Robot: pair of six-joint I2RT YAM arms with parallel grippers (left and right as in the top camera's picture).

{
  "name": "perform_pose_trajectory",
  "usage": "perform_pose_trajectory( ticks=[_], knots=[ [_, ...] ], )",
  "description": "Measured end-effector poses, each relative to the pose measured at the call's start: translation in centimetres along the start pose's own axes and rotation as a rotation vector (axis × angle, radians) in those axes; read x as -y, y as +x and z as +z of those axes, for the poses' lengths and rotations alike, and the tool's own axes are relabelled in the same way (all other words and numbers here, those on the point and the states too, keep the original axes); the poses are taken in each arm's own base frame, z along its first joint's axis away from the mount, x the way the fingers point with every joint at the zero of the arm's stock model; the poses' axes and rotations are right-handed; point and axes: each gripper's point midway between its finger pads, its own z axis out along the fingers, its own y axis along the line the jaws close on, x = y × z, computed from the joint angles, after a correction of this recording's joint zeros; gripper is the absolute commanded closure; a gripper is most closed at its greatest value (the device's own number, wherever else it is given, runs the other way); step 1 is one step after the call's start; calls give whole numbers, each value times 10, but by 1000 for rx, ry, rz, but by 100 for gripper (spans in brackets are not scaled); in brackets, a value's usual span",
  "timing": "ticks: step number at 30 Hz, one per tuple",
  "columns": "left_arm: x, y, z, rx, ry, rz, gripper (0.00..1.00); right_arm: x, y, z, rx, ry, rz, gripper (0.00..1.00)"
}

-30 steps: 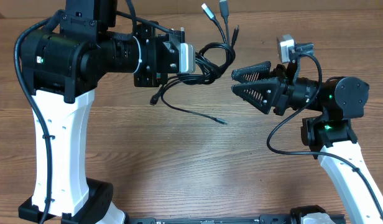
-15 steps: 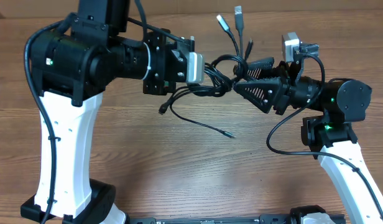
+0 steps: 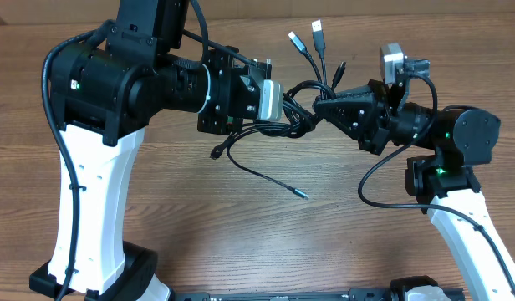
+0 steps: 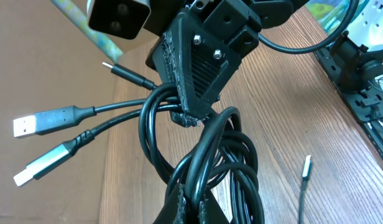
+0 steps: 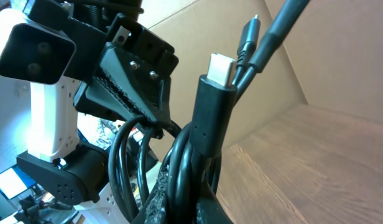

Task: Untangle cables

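The left arm (image 3: 99, 84) reached in from the left, and the left fingers (image 4: 178, 210) were pressed together on the cables (image 4: 207, 146), the black cords rising out of the narrow gap between them. Just beyond those fingertips the cords bunched into a tangle of several overlapping loops. It was held between the two sets of fingers and, going by the left wrist view, was lifted off the wooden desk (image 3: 241, 234). On the far side of the tangle, away from both sets of fingers, two cords fanned out side by side, one ending in a flat silver plug (image 3: 294, 38) and the other in a narrower plug (image 3: 316, 27) of a different kind. A slimmer black end (image 3: 342, 65) stuck out close beside the right fingertips. On the near side, a short tail with a dark plug (image 3: 216, 153) hung just below the left fingers. A longer tail trailed off to a small silver-tipped plug (image 3: 301, 195), well apart from both sets of fingers and roughly between them. The right fingers (image 3: 351, 110) were closed too — their ribbed tips met on one loop at the edge of the tangle, pinching it, and they nearly faced the left fingers across the knot. Behind them the right arm (image 3: 458, 134) came in from the right side of the desk.
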Motion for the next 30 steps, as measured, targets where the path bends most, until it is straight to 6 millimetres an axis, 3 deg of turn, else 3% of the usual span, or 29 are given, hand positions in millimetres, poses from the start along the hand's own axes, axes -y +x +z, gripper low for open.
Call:
perform_pose_trajectory(
  ticks=[1, 2, 6, 15, 26, 30],
  knots=[
    [0, 0, 0, 1, 1, 0, 48, -2, -1, 0, 3, -7, -18, 96],
    [0, 0, 0, 0, 1, 1, 0, -5, -3, 0, 6, -13, -37, 96],
    [-2, 0, 0, 0, -6, 8, 0, -19, -6, -1, 7, -59, -140, 96],
    [-26, -14, -2, 54, -93, 104, 0, -30, 4, -2, -53, -112, -215, 96],
    [-29, -6, 15, 90, -33, -43, 1, -46, 3, -4, -52, -159, -355, 96],
    [-26, -13, 17, 148, 5, -98, 1, -48, 2, -4, -48, -163, -372, 96]
  ],
)
